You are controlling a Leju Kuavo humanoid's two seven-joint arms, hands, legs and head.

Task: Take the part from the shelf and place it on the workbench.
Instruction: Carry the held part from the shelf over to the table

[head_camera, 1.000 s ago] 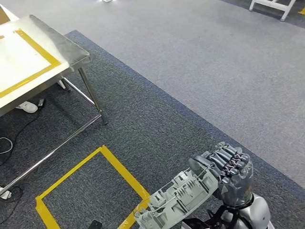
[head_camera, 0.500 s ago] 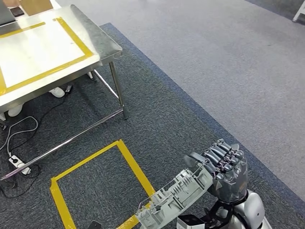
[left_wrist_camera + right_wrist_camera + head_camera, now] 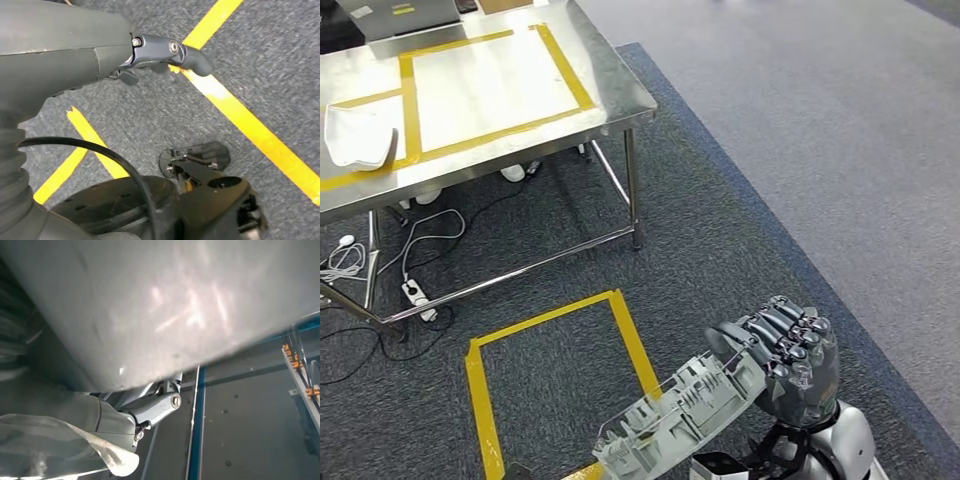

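While the right hand point(image 3: 792, 365) grips it, the part point(image 3: 678, 415) points leftward

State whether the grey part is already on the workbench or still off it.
Off it: the right robot hand holds the grey part above the carpet, apart from the workbench.

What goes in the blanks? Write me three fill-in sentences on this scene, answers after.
1. The right hand holds the grey ____.
2. Tape on the workbench and on the floor is ____ in colour.
3. A white tray-like piece lies on the ____.

Missing words: part; yellow; workbench
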